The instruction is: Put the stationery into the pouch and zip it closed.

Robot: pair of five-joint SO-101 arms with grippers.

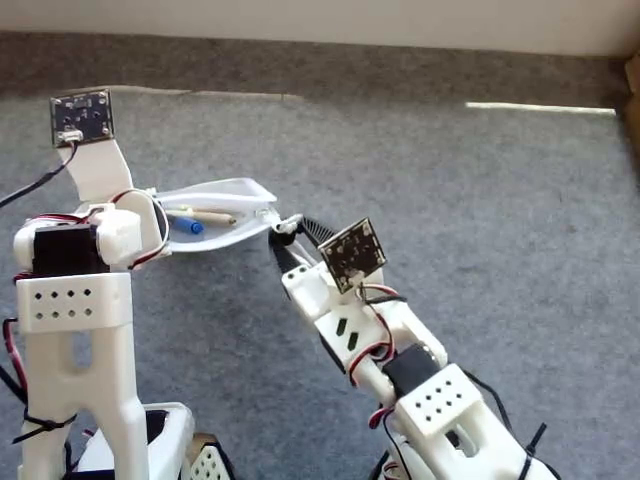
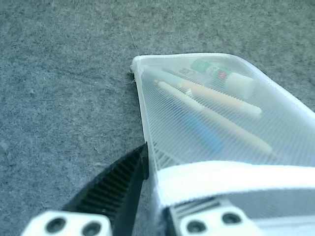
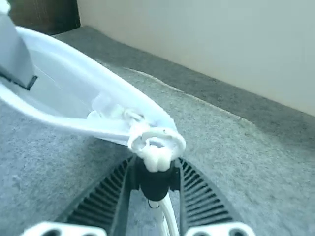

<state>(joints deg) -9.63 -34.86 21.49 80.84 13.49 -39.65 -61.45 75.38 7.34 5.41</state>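
Note:
The translucent white pouch [image 1: 215,212] is held above the grey carpet between both arms, its mouth open along the top. Inside are stationery items: a beige pen [image 2: 221,101], a blue pen [image 1: 188,226], a white eraser [image 2: 240,84] and a green-capped item [image 2: 206,66]. My left gripper [image 2: 151,183] is shut on the pouch's [image 2: 206,137] near end band. At the pouch's other end, my right gripper [image 3: 155,172] is shut on the zipper pull [image 3: 155,160], a black tab with a white cord. In the high view the right gripper [image 1: 284,238] sits at the pouch's right tip.
Grey carpet [image 1: 480,200] stretches to the right and beyond the pouch. A pale wall [image 3: 221,44] runs along the far edge. Both arm bases stand at the near edge.

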